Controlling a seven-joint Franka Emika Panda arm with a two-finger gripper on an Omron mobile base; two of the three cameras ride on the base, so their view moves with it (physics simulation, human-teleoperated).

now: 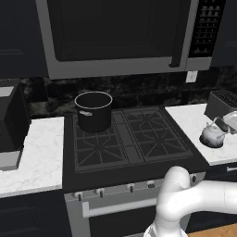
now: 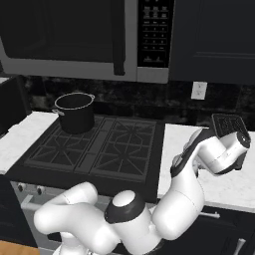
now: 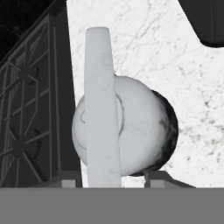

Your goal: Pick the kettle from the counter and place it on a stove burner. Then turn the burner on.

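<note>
The kettle [image 3: 131, 131] is seen on the worktop [image 3: 175, 57], just beside the stove. Its thin arched handle [image 3: 101, 109] is straddled by the claw [image 3: 111, 178], half closed. Smooth, slippery metal is expected.

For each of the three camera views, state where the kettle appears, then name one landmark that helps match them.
Left base view: kettle at right edge, on the counter.
Right base view: I cannot make it out.
Hand view: kettle centred, handle running vertically.
Shared landmark: the stove grate.
</note>
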